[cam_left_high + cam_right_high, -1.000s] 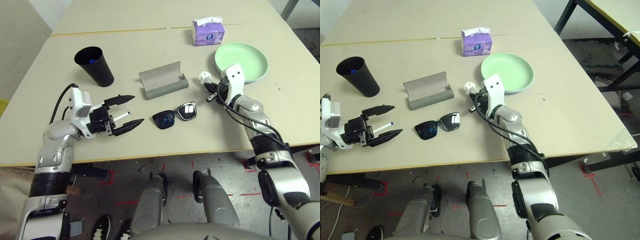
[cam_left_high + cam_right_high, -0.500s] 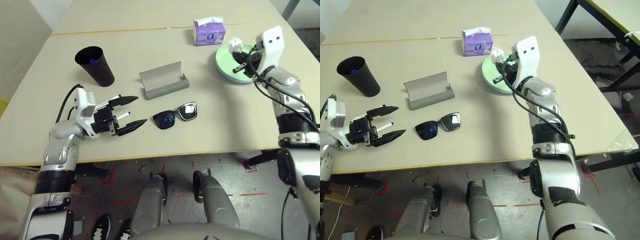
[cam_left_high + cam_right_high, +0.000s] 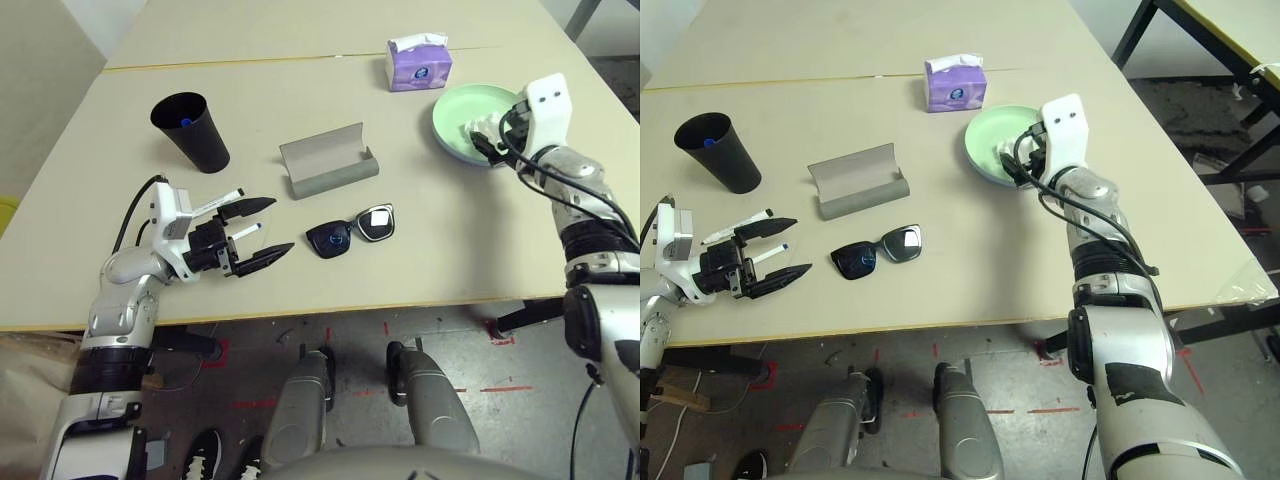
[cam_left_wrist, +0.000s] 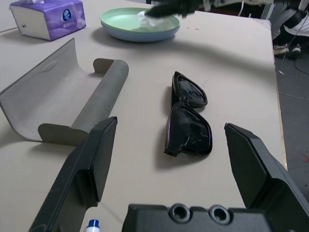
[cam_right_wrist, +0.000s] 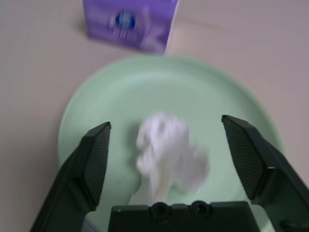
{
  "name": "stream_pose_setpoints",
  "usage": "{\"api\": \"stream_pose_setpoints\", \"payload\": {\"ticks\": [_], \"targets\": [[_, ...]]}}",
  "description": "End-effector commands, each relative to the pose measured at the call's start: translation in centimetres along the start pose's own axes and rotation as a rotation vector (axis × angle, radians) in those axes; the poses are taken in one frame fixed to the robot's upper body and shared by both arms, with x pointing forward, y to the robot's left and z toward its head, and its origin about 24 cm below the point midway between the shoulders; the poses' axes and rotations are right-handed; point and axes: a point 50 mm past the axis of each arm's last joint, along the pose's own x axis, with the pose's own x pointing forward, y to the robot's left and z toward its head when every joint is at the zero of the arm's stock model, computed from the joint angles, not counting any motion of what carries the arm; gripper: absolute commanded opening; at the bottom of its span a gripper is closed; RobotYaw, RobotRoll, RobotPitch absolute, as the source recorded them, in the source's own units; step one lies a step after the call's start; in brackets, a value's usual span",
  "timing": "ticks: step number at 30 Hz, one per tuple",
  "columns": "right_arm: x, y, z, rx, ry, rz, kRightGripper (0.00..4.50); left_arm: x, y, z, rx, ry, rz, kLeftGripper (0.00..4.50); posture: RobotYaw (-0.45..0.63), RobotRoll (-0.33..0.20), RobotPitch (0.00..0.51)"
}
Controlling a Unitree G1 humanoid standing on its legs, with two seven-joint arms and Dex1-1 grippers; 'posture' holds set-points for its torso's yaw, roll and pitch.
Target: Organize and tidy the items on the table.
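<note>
My right gripper (image 3: 487, 137) hangs open over the pale-green plate (image 3: 450, 105), which sits on a light-blue one. The crumpled white tissue (image 5: 169, 154) lies loose in the plate between the spread fingers. My left gripper (image 3: 280, 224) rests open near the table's front left. A blue-capped marker (image 3: 768, 252) lies between its fingers. A black-capped marker (image 3: 212, 204) lies along the outside of its far finger. The black sunglasses (image 3: 350, 232) lie just right of that gripper. The grey glasses case (image 3: 327, 160) stands open behind them.
A black cup (image 3: 190, 130) with something blue inside stands at the back left. A purple tissue box (image 3: 418, 65) sits behind the plates by the table's seam (image 3: 250, 60). The table's (image 3: 450, 240) front edge runs close under the left gripper.
The right gripper carried the tissue from the table up over the plate, then opened and let it drop in. The left gripper stayed open and shifted slightly; the black-capped marker now shows beside it.
</note>
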Motion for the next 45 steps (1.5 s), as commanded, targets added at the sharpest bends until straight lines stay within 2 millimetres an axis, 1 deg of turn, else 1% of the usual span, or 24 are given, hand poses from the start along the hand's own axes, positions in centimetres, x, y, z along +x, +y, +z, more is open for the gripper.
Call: {"api": "stream_pose_setpoints", "payload": {"ticks": [1,4,7,8,11,14,17,19,25,30,33,36,38,42,45], "targets": [[-2.0,-1.8,3.7,0.012,-0.056,-0.010,4.46,0.2,-0.1,-0.4,-0.012,0.012,-0.022,4.50,-0.13,0.000,0.239],[-3.8,-1.9,6.2,-0.001,-0.060,0.033,4.46,0.5,0.1,-0.6,-0.015,0.011,-0.030,4.50,-0.14,0.000,0.240],[-5.8,-1.2,7.6,-0.021,-0.022,0.100,4.46,0.7,0.5,-0.7,-0.011,0.009,-0.031,4.50,-0.15,0.000,0.239],[-6.7,-0.5,7.8,-0.028,0.003,0.144,4.46,0.7,0.6,-0.7,-0.009,0.010,-0.030,4.50,-0.15,0.000,0.238],[-8.9,2.1,8.0,-0.060,0.113,0.296,4.46,0.4,0.9,-0.7,-0.003,0.015,-0.030,4.50,-0.16,0.000,0.238],[-10.3,5.0,8.1,-0.107,0.205,0.450,4.46,0.2,1.1,-0.6,0.001,0.025,-0.039,4.50,-0.17,0.000,0.240],[-11.1,8.7,8.0,-0.267,0.303,0.615,4.46,-0.6,1.2,-0.3,0.007,0.054,-0.084,4.50,-0.19,0.000,0.241],[-10.8,10.4,8.1,-0.316,0.339,0.683,4.46,-1.1,1.2,-0.2,0.009,0.078,-0.110,4.50,-0.18,0.000,0.242],[-8.4,15.2,9.7,-0.490,0.344,0.857,4.46,-2.8,1.2,-0.2,0.005,0.130,-0.133,4.50,-0.17,0.000,0.241],[-6.6,19.0,11.5,-0.561,0.268,0.994,4.46,-3.0,1.1,-0.4,0.010,0.128,-0.096,4.50,-0.15,0.000,0.242],[-5.9,21.2,11.6,-0.619,0.226,1.059,4.46,-3.5,1.0,-0.4,0.014,0.133,-0.077,4.50,-0.14,0.000,0.244],[-5.2,22.7,11.3,-0.659,0.201,1.099,4.46,-3.8,1.1,-0.2,0.020,0.138,-0.062,4.50,-0.13,0.000,0.245],[-4.9,23.5,10.8,-0.696,0.196,1.126,4.46,-3.8,1.1,-0.1,0.024,0.138,-0.054,4.50,-0.12,0.000,0.247],[-4.5,24.1,9.4,-0.741,0.208,1.160,4.46,-3.8,1.0,-0.1,0.025,0.134,-0.050,4.50,-0.11,0.000,0.246],[-3.9,24.1,8.2,-0.772,0.208,1.159,4.46,-3.8,0.8,-0.2,0.023,0.130,-0.046,4.50,-0.11,0.000,0.244]]}}
